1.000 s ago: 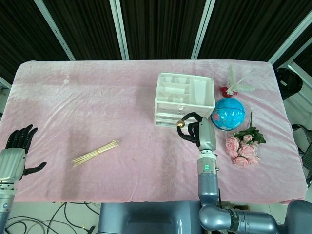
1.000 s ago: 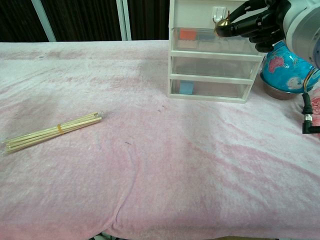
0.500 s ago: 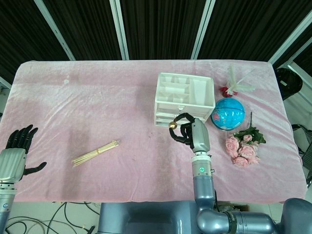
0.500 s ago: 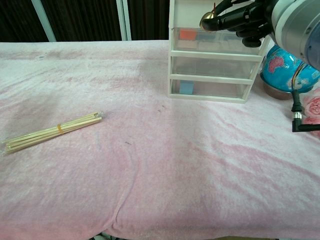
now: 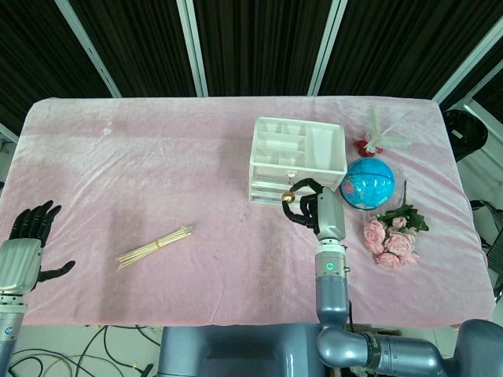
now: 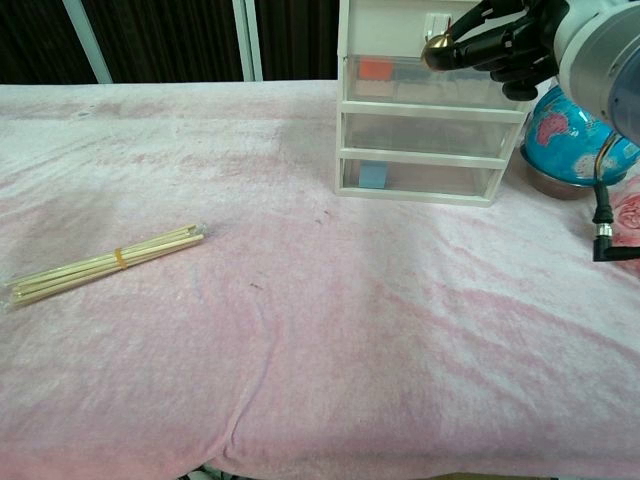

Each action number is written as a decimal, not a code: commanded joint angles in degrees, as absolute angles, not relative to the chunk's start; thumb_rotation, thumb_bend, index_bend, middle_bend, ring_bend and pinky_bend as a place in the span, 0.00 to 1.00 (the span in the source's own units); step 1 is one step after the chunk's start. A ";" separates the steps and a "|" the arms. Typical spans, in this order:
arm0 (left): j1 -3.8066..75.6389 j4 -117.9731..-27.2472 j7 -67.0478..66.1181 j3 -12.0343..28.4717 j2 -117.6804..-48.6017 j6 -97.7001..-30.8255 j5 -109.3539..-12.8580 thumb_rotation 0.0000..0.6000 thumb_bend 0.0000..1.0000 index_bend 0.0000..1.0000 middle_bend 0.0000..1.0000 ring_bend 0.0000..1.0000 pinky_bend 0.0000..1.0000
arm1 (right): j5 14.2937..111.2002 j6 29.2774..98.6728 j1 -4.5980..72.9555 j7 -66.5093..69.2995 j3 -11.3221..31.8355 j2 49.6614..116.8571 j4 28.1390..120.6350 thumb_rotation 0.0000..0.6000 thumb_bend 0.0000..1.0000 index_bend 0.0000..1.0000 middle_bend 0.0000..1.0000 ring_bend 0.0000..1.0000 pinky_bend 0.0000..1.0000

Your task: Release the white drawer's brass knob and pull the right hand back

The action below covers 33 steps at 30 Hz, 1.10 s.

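The white drawer unit [image 5: 297,157] stands right of the table's middle, with clear drawer fronts [image 6: 420,130] in the chest view. My right hand [image 5: 314,210] is at its front, fingers curled, pinching the small brass knob [image 5: 288,197] by the top drawer. The chest view shows the same black fingers [image 6: 505,45] closed around the knob [image 6: 435,53] at the top drawer's upper edge. My left hand [image 5: 27,236] hovers off the table's front left corner, fingers spread and empty.
A bundle of wooden sticks [image 5: 155,247] lies front left [image 6: 105,262]. A blue globe [image 5: 367,182] stands just right of the drawers, with pink roses [image 5: 391,236] in front of it and a white feathered ornament [image 5: 381,137] behind. A pink cloth [image 5: 157,157] covers the table.
Half a second ago my right hand and the knob were further left and nearer me; they have moved back towards the drawer front. The left hand has not moved.
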State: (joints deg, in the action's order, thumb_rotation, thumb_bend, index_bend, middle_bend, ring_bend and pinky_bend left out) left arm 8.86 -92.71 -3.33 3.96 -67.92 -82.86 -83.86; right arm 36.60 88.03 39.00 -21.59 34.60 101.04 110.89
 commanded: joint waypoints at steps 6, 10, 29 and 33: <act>8.87 -92.77 -3.31 3.98 -67.90 -82.80 -83.75 1.00 0.00 0.00 0.00 0.00 0.00 | 36.15 88.19 38.41 -21.40 34.42 100.59 110.26 1.00 0.36 0.56 0.93 1.00 0.93; 8.86 -92.81 -3.40 3.94 -67.87 -82.84 -83.84 1.00 0.00 0.00 0.00 0.00 0.00 | 36.33 88.51 37.89 -21.39 33.77 100.36 109.52 1.00 0.36 0.55 0.92 1.00 0.93; 8.80 -93.18 -2.74 3.88 -67.70 -82.79 -83.85 1.00 0.00 0.00 0.00 0.00 0.00 | 33.40 88.50 34.12 -21.94 31.00 98.40 109.83 1.00 0.32 0.13 0.91 1.00 0.93; 8.79 -93.20 -2.73 3.91 -67.69 -82.87 -83.90 1.00 0.00 0.00 0.00 0.00 0.00 | 33.50 88.45 33.71 -21.77 30.87 98.08 109.97 1.00 0.32 0.13 0.91 1.00 0.93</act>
